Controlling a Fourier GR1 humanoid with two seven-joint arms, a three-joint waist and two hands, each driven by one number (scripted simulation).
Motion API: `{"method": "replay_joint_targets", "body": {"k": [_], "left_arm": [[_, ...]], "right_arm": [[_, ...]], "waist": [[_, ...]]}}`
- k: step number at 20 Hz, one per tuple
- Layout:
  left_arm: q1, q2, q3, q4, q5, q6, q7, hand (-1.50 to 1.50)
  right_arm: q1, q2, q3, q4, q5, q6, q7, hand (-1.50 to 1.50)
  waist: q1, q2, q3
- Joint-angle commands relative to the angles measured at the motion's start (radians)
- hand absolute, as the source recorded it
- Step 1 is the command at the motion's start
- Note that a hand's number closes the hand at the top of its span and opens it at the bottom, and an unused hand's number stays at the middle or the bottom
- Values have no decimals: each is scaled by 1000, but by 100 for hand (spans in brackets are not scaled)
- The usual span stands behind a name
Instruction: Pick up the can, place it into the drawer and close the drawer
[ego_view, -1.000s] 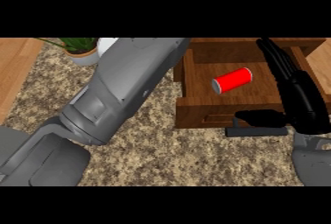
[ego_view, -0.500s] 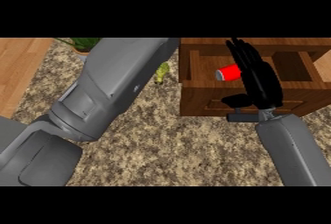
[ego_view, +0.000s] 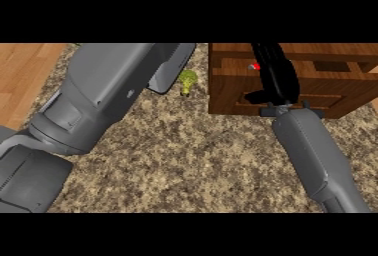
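The wooden drawer (ego_view: 325, 65) stands open at the upper right of the head view. Only a small red sliver of the can (ego_view: 255, 66) shows inside it, at the left edge of my right hand (ego_view: 275, 75). That hand lies over the drawer with its fingers stretched straight toward the back and its thumb (ego_view: 255, 97) down at the drawer's front. It covers most of the can, and I cannot tell whether it touches it. My left forearm (ego_view: 103, 100) runs up the left side. Its hand is out of the view.
The speckled granite counter (ego_view: 199, 160) fills the middle. A small green thing (ego_view: 187, 81) lies between my left forearm and the drawer's left wall. A wooden floor strip (ego_view: 22, 70) shows at the far left.
My right hand has moved left across the drawer and now hides nearly all of the red can. The drawer front sits higher in the view.
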Motion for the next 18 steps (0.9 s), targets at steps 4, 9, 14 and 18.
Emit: {"method": "replay_joint_targets", "body": {"k": [4,9,14,18], "left_arm": [[79,80,-1,-70,-14,-58,41,-150],[155,99,-14,-167,-20,-62,60,-150],[208,146,-21,-250,-19,-80,110,-150],[200,151,-28,-281,-34,-70,128,-150]], "right_arm": [[-215,-1,-80,258,33,-128,-7,-150],[-296,30,-98,411,73,-234,8,-150],[-417,-6,-127,475,71,-222,17,-150],[-469,-22,-162,522,35,-223,-50,-150]], "waist": [[17,2,0],[46,3,-1],[68,-1,-2],[60,11,0]]}}
